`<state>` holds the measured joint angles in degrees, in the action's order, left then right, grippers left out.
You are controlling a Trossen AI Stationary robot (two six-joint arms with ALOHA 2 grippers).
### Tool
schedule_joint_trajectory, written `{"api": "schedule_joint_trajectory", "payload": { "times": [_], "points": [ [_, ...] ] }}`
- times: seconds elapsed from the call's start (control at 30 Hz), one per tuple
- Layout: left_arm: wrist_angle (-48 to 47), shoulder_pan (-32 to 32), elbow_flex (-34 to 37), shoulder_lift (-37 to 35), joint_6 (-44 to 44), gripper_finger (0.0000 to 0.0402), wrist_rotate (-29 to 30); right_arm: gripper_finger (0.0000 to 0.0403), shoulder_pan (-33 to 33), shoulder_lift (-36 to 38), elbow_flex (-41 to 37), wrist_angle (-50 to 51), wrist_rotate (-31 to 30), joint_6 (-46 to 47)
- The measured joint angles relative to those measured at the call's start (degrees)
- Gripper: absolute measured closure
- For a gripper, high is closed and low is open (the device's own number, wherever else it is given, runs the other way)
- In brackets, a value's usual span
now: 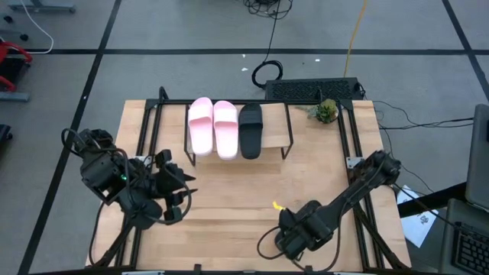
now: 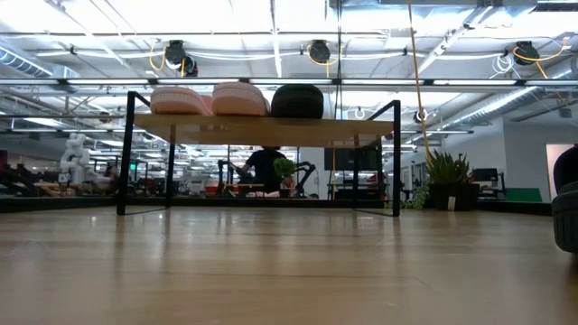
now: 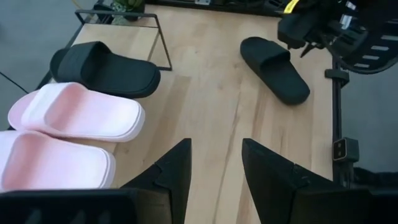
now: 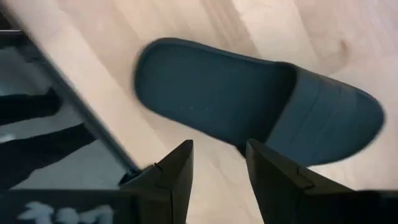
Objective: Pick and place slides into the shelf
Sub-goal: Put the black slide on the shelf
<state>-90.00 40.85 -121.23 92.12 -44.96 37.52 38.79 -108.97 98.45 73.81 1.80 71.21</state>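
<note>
On the shelf [image 1: 276, 131] at the table's far side, two pale pink slides [image 1: 213, 127] and one black slide [image 1: 250, 130] lie side by side on their soles; the low view shows them on the top board [image 2: 262, 129]. A second black slide [image 3: 273, 68] lies flat on the tabletop near the right front. My right gripper [image 4: 217, 149] hangs open just above it [image 4: 249, 93], fingers over one long edge; I see no touch. In the high view the right arm [image 1: 302, 225] covers this slide. My left gripper [image 3: 214, 155] waits open at the left front [image 1: 182, 197].
A small green plant [image 1: 326, 111] and a black keyboard-like box [image 1: 313, 89] sit at the far right corner. Black frame rails [image 1: 145, 130] run along both table sides. A yellow tag [image 1: 275, 205] lies by the right arm. Bare wood [image 1: 237, 191] spreads before the shelf.
</note>
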Motion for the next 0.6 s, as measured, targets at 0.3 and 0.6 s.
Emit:
{"api": "schedule_joint_trajectory", "payload": {
  "times": [0.3,0.6],
  "points": [
    [0.0,0.9,0.0,0.0,1.0,0.0257,0.0,0.0264,0.0,-2.1,0.0,1.3,-0.2,3.3],
    [0.0,0.9,0.0,0.0,1.8,0.0257,0.0,0.0264,-0.2,-2.9,-2.5,2.7,-0.1,4.6]
  ]
}}
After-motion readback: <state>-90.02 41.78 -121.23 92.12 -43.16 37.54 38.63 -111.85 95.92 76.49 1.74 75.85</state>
